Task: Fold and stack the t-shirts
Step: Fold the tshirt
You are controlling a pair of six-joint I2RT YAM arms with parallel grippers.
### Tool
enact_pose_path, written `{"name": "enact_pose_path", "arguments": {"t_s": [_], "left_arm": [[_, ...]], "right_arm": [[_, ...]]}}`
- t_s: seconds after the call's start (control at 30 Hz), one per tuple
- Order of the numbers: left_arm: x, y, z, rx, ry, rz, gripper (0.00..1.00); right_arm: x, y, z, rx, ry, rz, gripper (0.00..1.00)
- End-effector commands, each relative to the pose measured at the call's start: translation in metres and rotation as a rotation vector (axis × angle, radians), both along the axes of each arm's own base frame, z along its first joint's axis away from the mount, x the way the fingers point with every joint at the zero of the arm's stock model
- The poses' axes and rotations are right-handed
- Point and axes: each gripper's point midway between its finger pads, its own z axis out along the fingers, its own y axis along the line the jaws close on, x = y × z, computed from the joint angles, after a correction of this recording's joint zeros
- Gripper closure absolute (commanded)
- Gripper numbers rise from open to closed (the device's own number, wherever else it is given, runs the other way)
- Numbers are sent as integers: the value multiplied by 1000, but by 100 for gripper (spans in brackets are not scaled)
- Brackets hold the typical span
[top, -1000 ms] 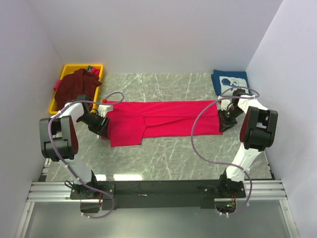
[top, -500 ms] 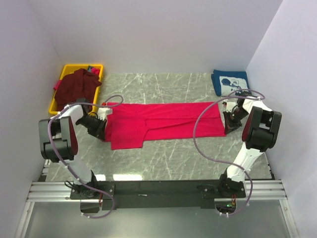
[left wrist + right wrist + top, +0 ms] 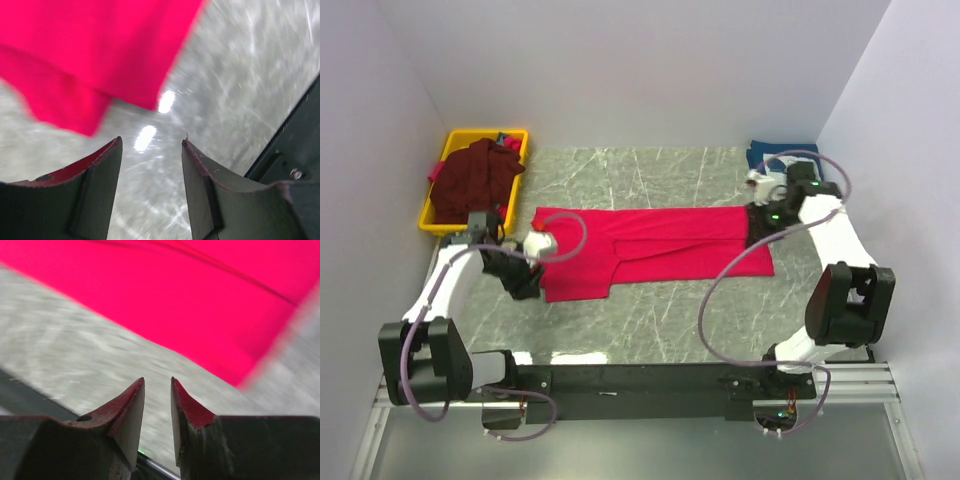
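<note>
Red t-shirt (image 3: pixel 650 240): flat, a long strip across the middle of the table (image 3: pixel 660 320).
Left gripper (image 3: pixel 150 142): jaws wide, empty, over bare marble just beside the shirt's left near corner.
Right gripper (image 3: pixel 157 382): jaws narrowly apart, empty, near the shirt's right end.
Maroon t-shirt (image 3: pixel 470 180): heaped in yellow bin (image 3: pixel 455 138), far left.
Navy t-shirt (image 3: pixel 770 152): far right, partly hidden by the right arm.
</note>
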Motion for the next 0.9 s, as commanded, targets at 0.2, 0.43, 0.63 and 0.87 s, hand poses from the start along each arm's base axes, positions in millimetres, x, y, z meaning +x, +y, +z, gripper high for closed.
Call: {"name": "enact_pose_path", "arguments": {"t_s": [0.2, 0.43, 0.63, 0.87], "left_arm": [[-18, -5, -50, 86, -244, -407, 43], [-9, -12, -60, 108, -324, -468, 45], [-8, -20, -67, 119, -369, -515, 53], [-6, -30, -65, 91, -378, -536, 55]], "right_arm": [[-16, 179, 2, 326, 110, 237, 66], [-40, 280, -13, 400, 117, 332, 61], [-62, 344, -36, 415, 131, 358, 60], [-82, 383, -65, 381, 178, 319, 58]]}}
